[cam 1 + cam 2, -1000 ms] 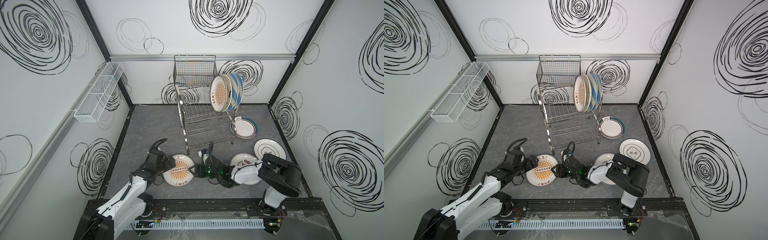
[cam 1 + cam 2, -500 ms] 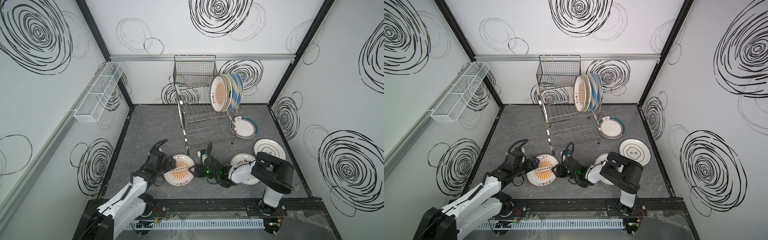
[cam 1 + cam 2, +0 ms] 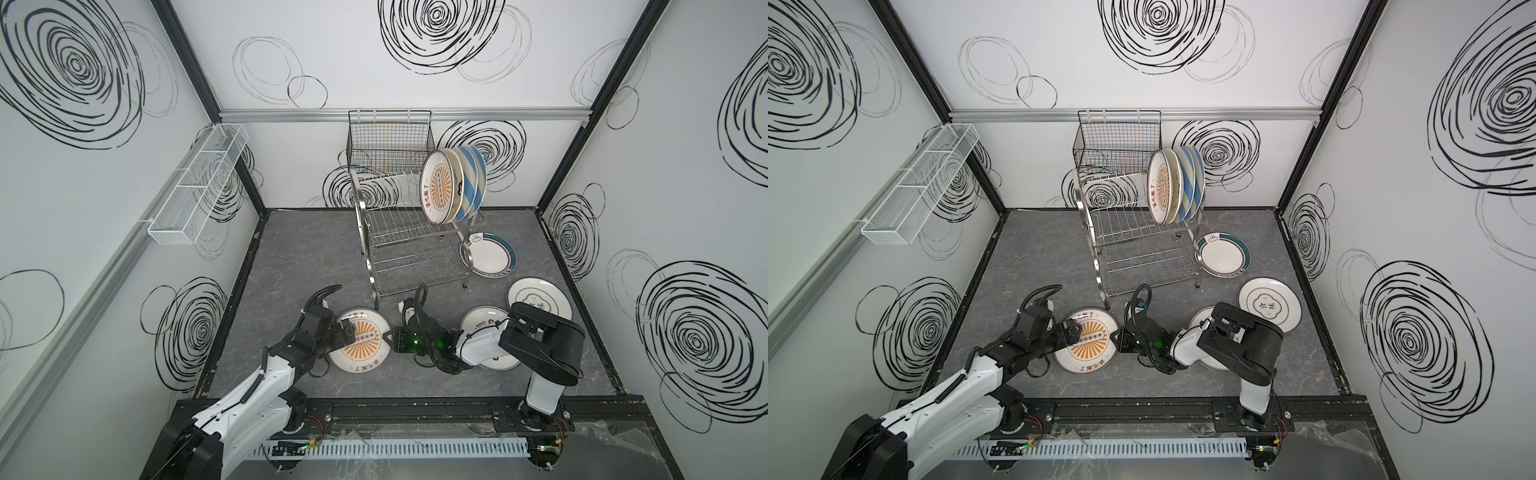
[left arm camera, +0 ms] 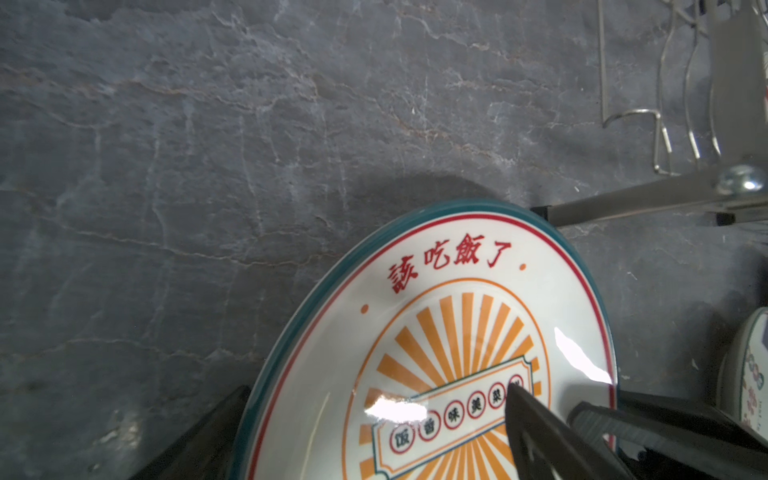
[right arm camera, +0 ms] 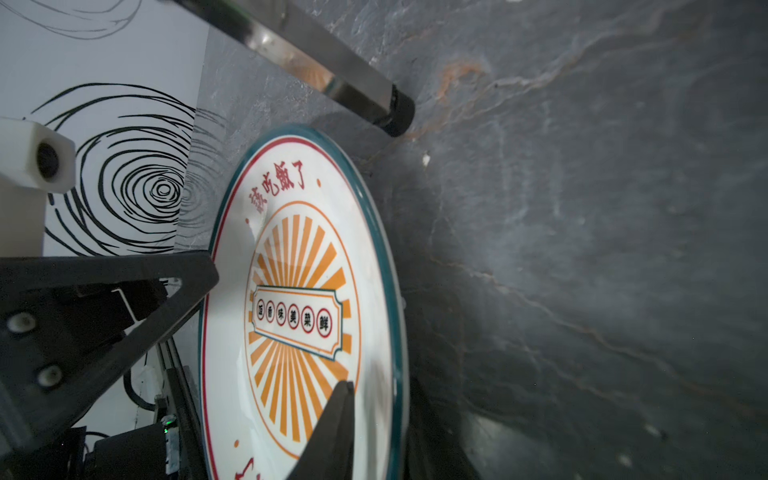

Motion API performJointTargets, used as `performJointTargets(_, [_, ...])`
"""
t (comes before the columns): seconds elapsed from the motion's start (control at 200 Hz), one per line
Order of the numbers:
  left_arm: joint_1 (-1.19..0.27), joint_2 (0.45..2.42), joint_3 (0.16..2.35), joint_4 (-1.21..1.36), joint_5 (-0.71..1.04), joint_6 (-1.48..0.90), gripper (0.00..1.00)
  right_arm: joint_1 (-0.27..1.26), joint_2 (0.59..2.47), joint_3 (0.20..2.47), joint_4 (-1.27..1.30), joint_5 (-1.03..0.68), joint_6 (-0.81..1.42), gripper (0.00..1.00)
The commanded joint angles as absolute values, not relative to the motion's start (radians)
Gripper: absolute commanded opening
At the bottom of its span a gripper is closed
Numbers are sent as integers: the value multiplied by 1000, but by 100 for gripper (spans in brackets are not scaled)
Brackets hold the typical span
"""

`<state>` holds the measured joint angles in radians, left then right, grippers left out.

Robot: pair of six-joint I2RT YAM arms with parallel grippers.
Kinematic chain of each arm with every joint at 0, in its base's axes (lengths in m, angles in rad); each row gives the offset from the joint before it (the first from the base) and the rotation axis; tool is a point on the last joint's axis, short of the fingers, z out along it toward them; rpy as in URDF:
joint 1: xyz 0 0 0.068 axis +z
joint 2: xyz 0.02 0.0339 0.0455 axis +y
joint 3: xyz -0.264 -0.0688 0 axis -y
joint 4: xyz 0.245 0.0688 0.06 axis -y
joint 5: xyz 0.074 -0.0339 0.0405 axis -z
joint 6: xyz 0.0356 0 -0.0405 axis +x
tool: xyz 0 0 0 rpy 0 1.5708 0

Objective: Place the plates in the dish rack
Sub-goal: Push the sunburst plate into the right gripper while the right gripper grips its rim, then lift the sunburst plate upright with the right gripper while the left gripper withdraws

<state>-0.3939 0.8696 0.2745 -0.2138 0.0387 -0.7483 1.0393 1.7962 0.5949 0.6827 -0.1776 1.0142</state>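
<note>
My right tool is closing on 3 o'clock rim of orange sunburst plate | left tool at 9 o'clock rim, grip unclear | plate 7 o'clock of dish rack, not yet ready to lift.

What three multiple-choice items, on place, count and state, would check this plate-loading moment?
1. The teal-rimmed white round plate lies: A on the grey table beside the shiny steel wire dish rack; B inside the rack; C atop another plate.
2. The round plates in the rack number: A two; B four; C six.
3. Those plates: A lie stacked flat; B hang upside down; C stand on edge.
Answers: A, it rests flat by the rack's legs; B, one orange sunburst, one whitish, two blue-striped; C, they stand on edge, side by side in the top tier.
</note>
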Motion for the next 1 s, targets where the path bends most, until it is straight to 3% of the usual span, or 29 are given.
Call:
performJointTargets(0.0, [-415, 825, 260, -172, 42, -767, 96, 1048, 1776, 617, 690, -192, 1011, 20])
performJointTargets(0.485, [-462, 744, 328, -266, 35, -784, 96, 1058, 1571, 535, 586, -99, 1031, 0])
performJointTargets(0.7, [-461, 723, 446, -358, 57, -742, 96, 1058, 1387, 471, 488, -36, 1022, 0])
performJointTargets(0.996, [-402, 735, 629, -444, 96, -578, 96, 1039, 1042, 472, 170, 37, 932, 0])
